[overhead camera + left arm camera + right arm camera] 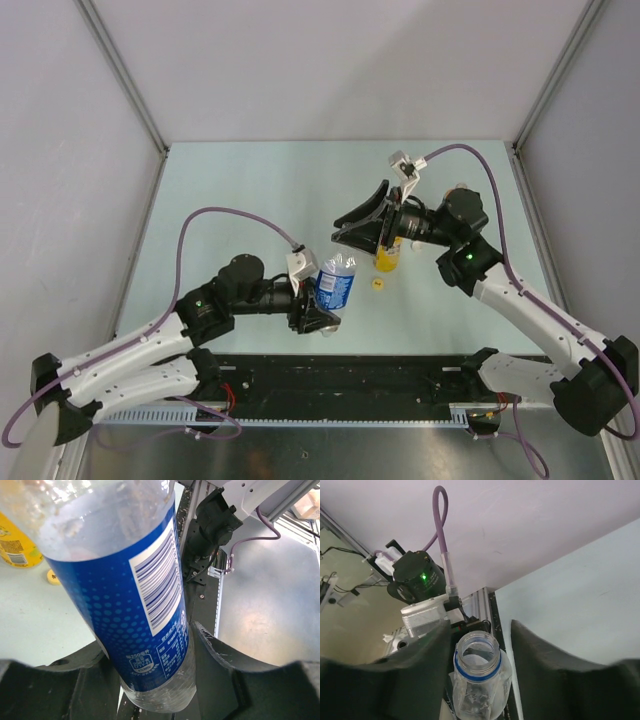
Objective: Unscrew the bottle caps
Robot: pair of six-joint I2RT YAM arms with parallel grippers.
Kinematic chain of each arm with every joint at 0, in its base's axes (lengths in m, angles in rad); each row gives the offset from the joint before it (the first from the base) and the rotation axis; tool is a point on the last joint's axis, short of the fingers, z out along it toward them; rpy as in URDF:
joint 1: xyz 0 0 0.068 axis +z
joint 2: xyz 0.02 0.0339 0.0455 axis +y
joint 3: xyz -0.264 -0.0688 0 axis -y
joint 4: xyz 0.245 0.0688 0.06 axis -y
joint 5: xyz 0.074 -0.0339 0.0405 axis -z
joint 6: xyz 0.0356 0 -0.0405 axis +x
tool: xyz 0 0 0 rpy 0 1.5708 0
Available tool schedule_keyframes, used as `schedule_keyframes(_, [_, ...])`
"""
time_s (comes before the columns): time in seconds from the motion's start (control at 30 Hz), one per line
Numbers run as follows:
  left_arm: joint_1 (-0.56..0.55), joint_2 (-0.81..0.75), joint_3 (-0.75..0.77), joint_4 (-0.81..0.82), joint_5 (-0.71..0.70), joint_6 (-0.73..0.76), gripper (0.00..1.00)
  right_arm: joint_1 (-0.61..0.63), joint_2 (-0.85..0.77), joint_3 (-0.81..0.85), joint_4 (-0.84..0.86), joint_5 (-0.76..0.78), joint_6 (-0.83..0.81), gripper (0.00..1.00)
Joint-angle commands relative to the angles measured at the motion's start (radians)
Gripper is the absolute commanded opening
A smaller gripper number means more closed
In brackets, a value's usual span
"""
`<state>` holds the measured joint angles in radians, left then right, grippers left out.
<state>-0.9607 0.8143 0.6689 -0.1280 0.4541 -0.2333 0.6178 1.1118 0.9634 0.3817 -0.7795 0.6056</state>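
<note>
top view, grip: left gripper (325, 303) clamped low on the clear bottle (336, 282), held tilted near the table's (250, 180) front edge; right gripper (352, 215) jaws apart at its neck.
top view, collision: yellow bottle (387, 260) just beside the right gripper, yellow cap (378, 283) loose in front; a careless swing-out could topple it.
left wrist, slip: fingers pinch the slick label; any twist could spin the bottle.
right wrist, neck: mouth (477, 655) open, blue ring only, blue cap not in view. Fingers straddle it untouched; closing here would crush bare thread.
</note>
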Motion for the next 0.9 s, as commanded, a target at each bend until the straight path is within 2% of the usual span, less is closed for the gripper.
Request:
schedule_keyframes(0.0, [-0.013, -0.006, 0.054, 0.021, 0.013, 0.032, 0.4, -0.003, 0.001, 0.038, 0.074, -0.048, 0.042, 0.4])
schedule_keyframes(0.07, [-0.013, -0.015, 0.052, 0.021, 0.001, 0.035, 0.41, -0.003, -0.001, 0.039, 0.052, -0.05, 0.03, 0.23])
schedule_keyframes(0.2, [-0.014, -0.043, 0.043, 0.022, -0.039, 0.038, 0.54, -0.003, -0.013, 0.04, 0.001, -0.045, -0.009, 0.05])
schedule_keyframes(0.27, [-0.013, -0.062, 0.037, 0.022, -0.068, 0.038, 0.67, -0.004, -0.02, 0.04, -0.024, -0.034, -0.035, 0.01])
schedule_keyframes(0.37, [-0.014, -0.094, 0.024, 0.021, -0.123, 0.032, 0.91, -0.004, -0.03, 0.041, -0.066, -0.019, -0.088, 0.0])
schedule_keyframes(0.4, [-0.013, -0.105, 0.02, 0.021, -0.146, 0.031, 0.95, -0.005, -0.03, 0.044, -0.088, -0.017, -0.115, 0.0])
schedule_keyframes(0.6, [-0.014, -0.184, 0.0, 0.007, -0.3, 0.014, 0.99, 0.0, -0.044, 0.059, -0.309, 0.088, -0.346, 0.0])
schedule_keyframes(0.73, [-0.014, -0.227, -0.014, -0.002, -0.374, 0.013, 0.99, 0.046, -0.035, 0.059, -0.426, 0.304, -0.509, 0.0])
schedule_keyframes(0.87, [-0.013, -0.236, -0.021, -0.004, -0.388, 0.016, 1.0, 0.113, -0.01, 0.046, -0.42, 0.473, -0.595, 0.0])
